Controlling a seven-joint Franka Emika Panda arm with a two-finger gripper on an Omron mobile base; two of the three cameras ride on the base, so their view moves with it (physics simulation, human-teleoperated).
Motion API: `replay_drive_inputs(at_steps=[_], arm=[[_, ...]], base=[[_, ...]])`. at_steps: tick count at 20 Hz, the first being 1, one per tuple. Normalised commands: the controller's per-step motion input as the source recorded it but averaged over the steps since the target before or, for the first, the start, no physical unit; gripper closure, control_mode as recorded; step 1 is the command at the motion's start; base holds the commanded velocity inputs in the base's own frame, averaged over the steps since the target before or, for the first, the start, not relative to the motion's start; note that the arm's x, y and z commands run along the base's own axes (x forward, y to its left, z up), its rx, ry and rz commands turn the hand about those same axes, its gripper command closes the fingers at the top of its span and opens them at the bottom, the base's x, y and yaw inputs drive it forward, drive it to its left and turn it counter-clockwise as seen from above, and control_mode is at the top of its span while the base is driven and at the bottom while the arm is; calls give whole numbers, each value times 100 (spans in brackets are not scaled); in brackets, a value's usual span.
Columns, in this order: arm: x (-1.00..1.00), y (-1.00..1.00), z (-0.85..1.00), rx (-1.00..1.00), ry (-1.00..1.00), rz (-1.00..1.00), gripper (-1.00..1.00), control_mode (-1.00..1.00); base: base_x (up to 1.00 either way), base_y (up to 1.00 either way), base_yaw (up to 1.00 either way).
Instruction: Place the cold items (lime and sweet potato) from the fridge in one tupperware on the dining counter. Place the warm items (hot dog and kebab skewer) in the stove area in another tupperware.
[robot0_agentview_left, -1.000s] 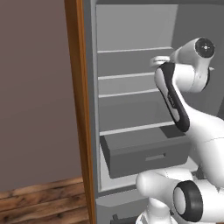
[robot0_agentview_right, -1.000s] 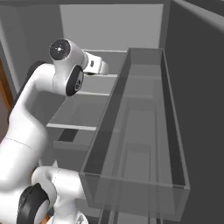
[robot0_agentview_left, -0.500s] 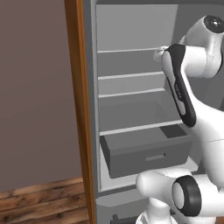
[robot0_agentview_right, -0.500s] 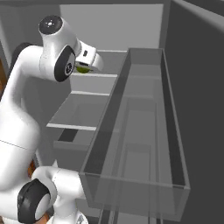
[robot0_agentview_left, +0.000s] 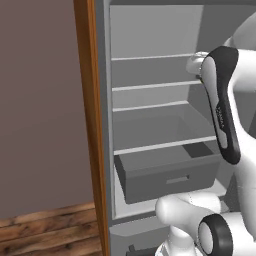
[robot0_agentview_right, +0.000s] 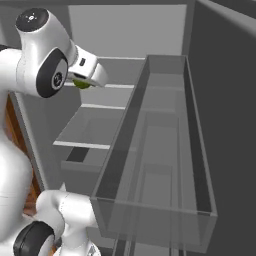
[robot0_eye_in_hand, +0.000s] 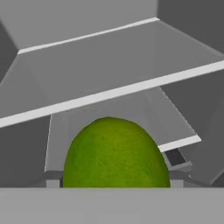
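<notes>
The arm reaches up and forward into the open fridge, its gripper level with the upper shelves and closed around the lime. The fingertips show on either side of the lime in the hand view, and in the right base view only a green sliver shows under the hand. A drawer sits below, and the door bin stands to the right.

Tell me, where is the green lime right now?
The lime sits right at the gripper in the hand view, above the fridge shelves. In the right base view it peeks out under the robot's hand, in front of the open fridge.
</notes>
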Motion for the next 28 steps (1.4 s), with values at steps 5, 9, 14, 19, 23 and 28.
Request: replay_drive_inputs(at_steps=[5, 9, 14, 19, 23, 28], arm=[[-58, 3, -1, 1, -1, 0, 100, -100], [-46, 13, -23, -3, 2, 0, 100, -100], [-49, 10, -31, -1, 5, -2, 100, -100], [-38, 4, -29, 0, 4, -7, 100, 100], [0, 0, 0, 0, 0, 0, 100, 100], [0, 0, 0, 0, 0, 0, 100, 100]], base=[[0, 0, 0], [0, 0, 0], [0, 0, 0], [-28, 13, -5], [-42, 78, -31], [-49, 77, -56]])
